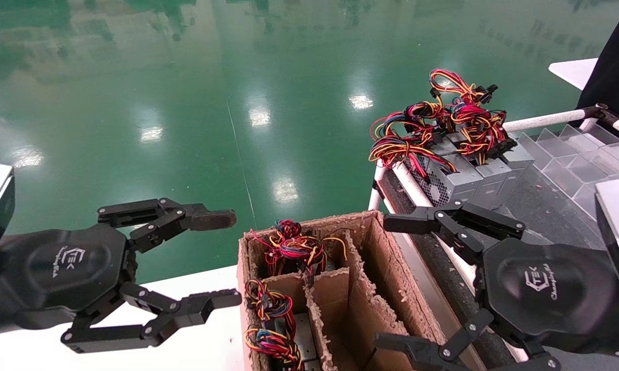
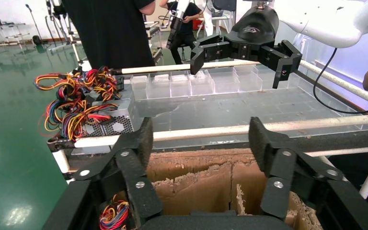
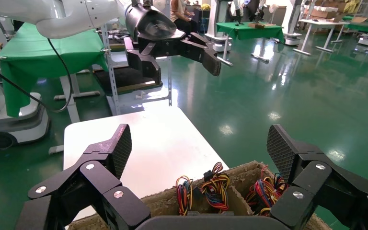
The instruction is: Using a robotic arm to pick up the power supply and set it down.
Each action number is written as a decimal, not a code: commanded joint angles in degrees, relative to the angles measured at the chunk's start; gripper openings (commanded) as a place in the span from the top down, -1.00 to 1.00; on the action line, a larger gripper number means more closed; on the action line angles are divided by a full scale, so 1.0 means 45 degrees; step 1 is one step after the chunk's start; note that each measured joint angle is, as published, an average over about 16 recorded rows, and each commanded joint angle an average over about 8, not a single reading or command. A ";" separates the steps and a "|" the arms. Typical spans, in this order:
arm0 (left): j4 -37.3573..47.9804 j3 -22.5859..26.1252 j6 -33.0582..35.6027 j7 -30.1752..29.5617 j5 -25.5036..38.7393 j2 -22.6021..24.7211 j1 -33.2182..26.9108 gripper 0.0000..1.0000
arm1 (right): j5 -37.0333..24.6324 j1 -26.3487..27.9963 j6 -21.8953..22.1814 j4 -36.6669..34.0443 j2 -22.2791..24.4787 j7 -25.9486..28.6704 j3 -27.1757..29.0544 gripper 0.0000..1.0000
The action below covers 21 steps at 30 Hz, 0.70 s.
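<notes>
Several grey power supplies (image 1: 464, 178) with tangled red, yellow and black wires stand side by side on a rack at the right; the left wrist view shows them too (image 2: 112, 120). More wire bunches (image 1: 289, 247) stick out of the compartments of a brown cardboard divider box (image 1: 392, 293), as the right wrist view shows (image 3: 215, 187). My left gripper (image 1: 229, 257) hangs open left of the box, over the table edge, holding nothing (image 2: 201, 136). My right gripper (image 1: 388, 281) is open beside the box's right wall, empty (image 3: 199, 143).
A white table (image 1: 211, 345) lies under the left gripper. The rack carries clear plastic divider trays (image 1: 572, 154) and white rail tubes (image 1: 541, 121). A person in black (image 2: 110, 28) stands behind the rack. Green floor lies beyond.
</notes>
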 commanded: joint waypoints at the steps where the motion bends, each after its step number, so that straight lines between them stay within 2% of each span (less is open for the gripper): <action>1: 0.0000 0.0000 0.0000 0.0000 0.0000 0.0000 0.0000 1.00 | 0.0000 0.0000 0.0000 0.0000 0.0000 0.0000 0.0000 -1.00; 21: 0.0000 0.0000 0.0000 0.0000 0.0000 0.0000 0.0000 1.00 | 0.0000 0.0000 0.0000 0.0000 0.0000 0.0000 0.0000 -1.00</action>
